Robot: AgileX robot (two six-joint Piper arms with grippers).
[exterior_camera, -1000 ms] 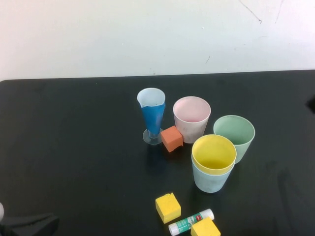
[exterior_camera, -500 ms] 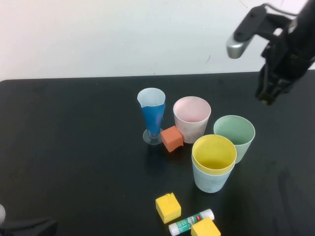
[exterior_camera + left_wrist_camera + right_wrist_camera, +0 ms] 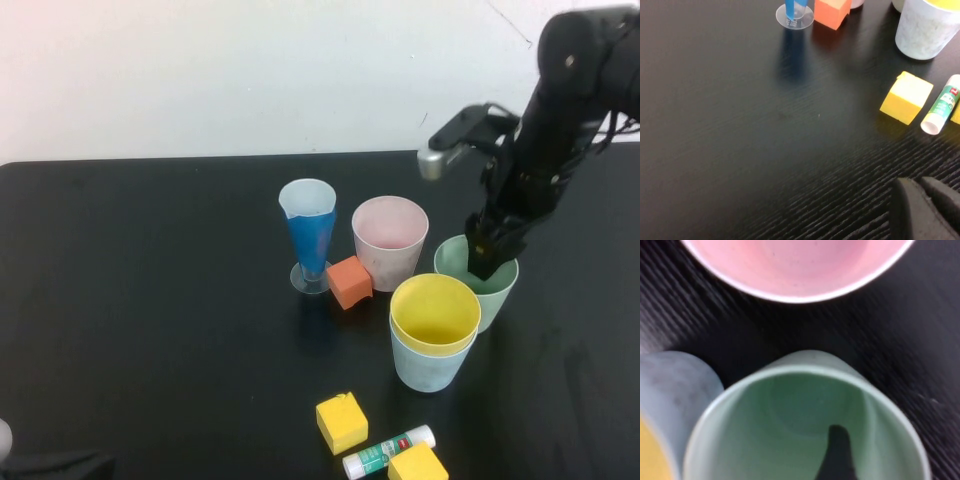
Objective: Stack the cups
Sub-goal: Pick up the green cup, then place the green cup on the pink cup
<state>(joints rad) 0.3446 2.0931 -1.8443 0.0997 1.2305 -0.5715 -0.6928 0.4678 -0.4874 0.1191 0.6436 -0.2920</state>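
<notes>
Your right pincer [image 3: 487, 262] is over the green cup [image 3: 487, 275], tips dipping at its rim; the wrist view shows one dark finger [image 3: 837, 455] inside the cup's mouth, so the jaws look spread to straddle the wall, with nothing pinched yet. The yellow cup [image 3: 434, 314] already sits nested in the blue cup [image 3: 428, 365], just in front of the green one and nearly touching it. The pink cup [image 3: 389, 238] stands alone behind, with an orange block [image 3: 348, 281] against its base and a tall blue glass [image 3: 308, 232] beside that.

So you are at the grasp of the third cup. Next, close on the green wall, lift straight up clear of the yellow rim, then carry it over the stack and lower it in.

Your left pincer [image 3: 925, 207] is parked low at the worktop's [image 3: 150, 300] near-left corner, pressed together and holding nothing.
</notes>
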